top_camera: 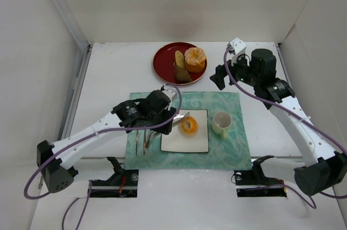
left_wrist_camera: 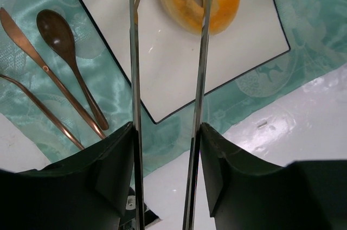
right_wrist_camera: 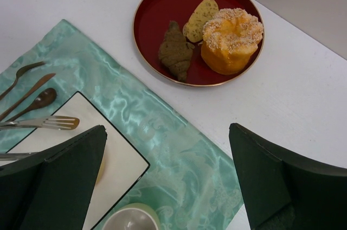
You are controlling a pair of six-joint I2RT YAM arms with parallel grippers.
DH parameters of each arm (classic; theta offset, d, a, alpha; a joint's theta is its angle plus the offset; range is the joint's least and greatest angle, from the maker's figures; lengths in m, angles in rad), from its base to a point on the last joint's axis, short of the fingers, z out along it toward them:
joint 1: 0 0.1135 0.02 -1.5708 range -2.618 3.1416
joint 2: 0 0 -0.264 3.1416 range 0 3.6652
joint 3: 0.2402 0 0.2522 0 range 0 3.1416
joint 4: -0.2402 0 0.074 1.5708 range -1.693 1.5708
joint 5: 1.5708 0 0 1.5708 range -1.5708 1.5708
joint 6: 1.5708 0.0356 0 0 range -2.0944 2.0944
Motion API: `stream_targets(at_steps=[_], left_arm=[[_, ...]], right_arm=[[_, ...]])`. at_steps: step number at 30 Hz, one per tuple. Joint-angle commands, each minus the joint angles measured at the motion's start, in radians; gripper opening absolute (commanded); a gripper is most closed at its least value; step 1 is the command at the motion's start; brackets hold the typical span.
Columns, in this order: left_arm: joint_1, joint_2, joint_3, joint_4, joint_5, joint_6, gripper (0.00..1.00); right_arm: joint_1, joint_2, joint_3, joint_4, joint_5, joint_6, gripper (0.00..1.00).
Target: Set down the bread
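While flat on the plate, the bread — a ring — points upward.
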Motion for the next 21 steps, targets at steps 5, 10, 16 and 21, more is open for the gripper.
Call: stream_targets(at_steps=[5, 10, 16, 21], left_arm=[[-0.004, -0.118, 0.057, -0.019, -0.016, -0.033, 0.44], [-0.004, -0.183, 0.184, -0.08, -0.283, -0.095, 0.43], [0.034, -0.253, 0.249, -0.015, -0.61, 0.012, 0.4], [0.071, -0.232, 0.171, 0.084, -0.721, 0.135, 0.4]], right_arm=[[0.003, -0.033, -0.001, 0.053, 0.009, 0.001, 1.0], [0.003, -0.033, -0.001, 0.053, 0.0, 0.001, 1.0], [0.003, -0.033, -0.001, 0.053, -0.009, 0.001, 1.0], [0.003, -0.033, -0.001, 0.053, -0.009, 0.001, 1.0]])
